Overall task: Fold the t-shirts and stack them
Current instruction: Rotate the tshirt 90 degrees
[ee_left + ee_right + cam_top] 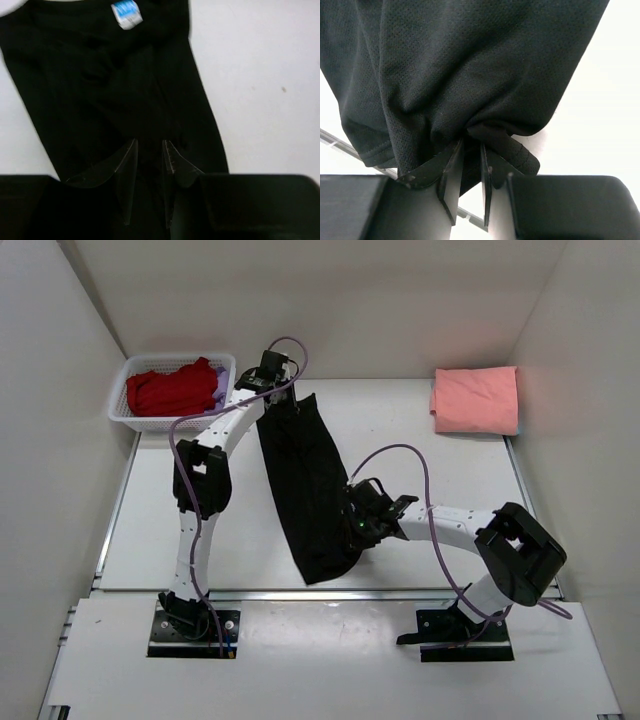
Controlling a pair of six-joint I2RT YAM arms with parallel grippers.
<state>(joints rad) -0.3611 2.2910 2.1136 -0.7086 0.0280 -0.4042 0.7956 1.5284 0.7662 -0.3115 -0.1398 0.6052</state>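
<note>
Black t-shirt (pixel 305 490): a long, narrow band on the white surface (pixel 450 480). In the top view it runs from 12 o'clock down to about 6 o'clock, slanting slightly toward 5. Its near end reaches the surface's near edge.
Neck label (pixel 126 13): blue and white, at 12 o'clock in the left wrist view, on the black fabric well beyond the fingers.
Left gripper (pixel 285 405): at the far, 12 o'clock end of the black t-shirt. Its clear fingers (pixel 127 165) are drawn almost together above the dark fabric, with nothing between them.
Right gripper (pixel 350 515): at the garment's right edge, toward the near half of the band. Its jaws are nearly closed on a bunched fold of the mesh-textured cloth, and the rest of the cloth drapes past the fingers (pixel 451 165) in the wrist view.
Salmon-pink t-shirt (pixel 476 400): folded into a flat rectangle at 2 o'clock, in the far right corner, well apart from the black one.
Red t-shirt (pixel 170 388): crumpled inside the basket (pixel 120 405) at 10 o'clock.
Lilac t-shirt (pixel 220 395): only a sliver shows at the red one's right side (mostly hidden), also in the basket.
Basket: white lattice plastic in the far left corner, just beside the left arm's wrist.
</note>
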